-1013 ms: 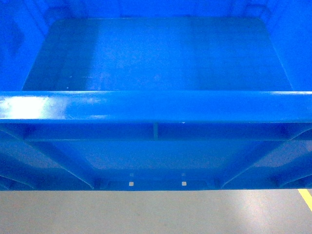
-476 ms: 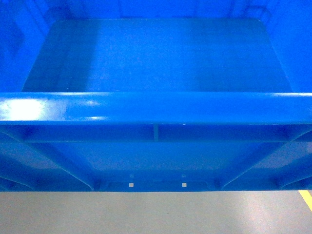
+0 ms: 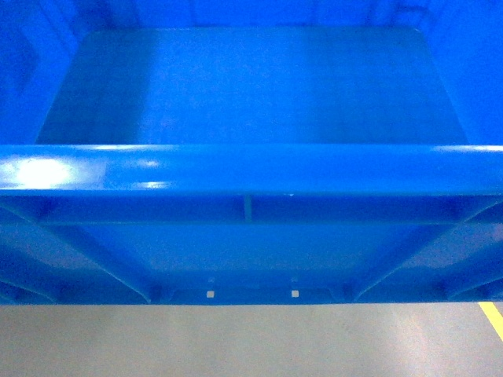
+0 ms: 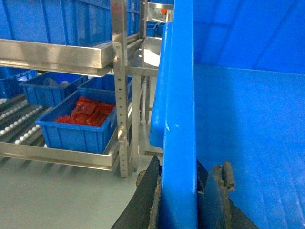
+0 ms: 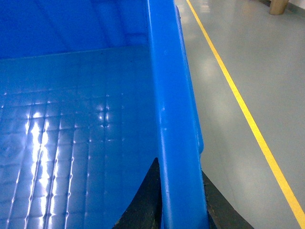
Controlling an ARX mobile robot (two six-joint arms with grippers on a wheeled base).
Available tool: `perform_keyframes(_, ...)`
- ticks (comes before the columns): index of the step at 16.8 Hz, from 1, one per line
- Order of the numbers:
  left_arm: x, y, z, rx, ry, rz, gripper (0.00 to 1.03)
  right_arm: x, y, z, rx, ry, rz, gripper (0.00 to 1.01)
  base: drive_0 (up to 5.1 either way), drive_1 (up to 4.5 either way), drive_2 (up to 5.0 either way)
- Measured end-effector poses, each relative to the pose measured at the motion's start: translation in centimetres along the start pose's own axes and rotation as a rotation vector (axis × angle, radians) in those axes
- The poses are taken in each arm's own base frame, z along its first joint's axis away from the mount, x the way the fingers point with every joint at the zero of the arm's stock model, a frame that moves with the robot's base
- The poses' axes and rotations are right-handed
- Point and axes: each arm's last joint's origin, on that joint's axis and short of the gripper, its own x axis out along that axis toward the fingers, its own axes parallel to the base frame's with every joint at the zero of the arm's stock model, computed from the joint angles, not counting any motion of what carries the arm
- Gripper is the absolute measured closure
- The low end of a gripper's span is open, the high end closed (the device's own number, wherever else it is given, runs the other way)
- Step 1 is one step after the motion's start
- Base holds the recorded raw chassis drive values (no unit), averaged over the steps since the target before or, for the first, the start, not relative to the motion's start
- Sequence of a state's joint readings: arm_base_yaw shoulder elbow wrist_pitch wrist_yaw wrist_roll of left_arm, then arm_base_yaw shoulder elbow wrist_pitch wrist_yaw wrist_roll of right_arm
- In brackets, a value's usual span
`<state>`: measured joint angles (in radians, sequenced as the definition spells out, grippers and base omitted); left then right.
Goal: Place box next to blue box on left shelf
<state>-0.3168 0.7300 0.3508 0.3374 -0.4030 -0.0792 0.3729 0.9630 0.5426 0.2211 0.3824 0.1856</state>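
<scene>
The box, a large bright blue open crate, fills the head view with its thick near rim across the middle and its floor bare. My left gripper is shut on the box's left rim, one black finger outside, one inside. The right rim is clamped the same way by my right gripper. To the left stands the left shelf with white roller tracks. On it sits a smaller blue box holding red items.
Another blue bin sits behind the one with red items, and larger blue crates fill the tier above. A steel upright post stands between shelf and crate. Grey floor with a yellow line runs on the right.
In the head view the crate's near rim and bottom edge sit a few pixels higher than before. It is otherwise steady.
</scene>
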Motion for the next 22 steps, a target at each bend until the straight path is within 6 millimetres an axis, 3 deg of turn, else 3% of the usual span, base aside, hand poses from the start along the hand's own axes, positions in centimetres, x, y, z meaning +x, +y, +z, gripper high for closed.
perform_keyframes(22, -0.05, 0.01, 0.01, -0.001, 0.000, -0.001, 0.93, -0.08, -0.04, 0.01, -0.001, 0.001, -0.001, 0.91, -4.5, 2.58, 2.6)
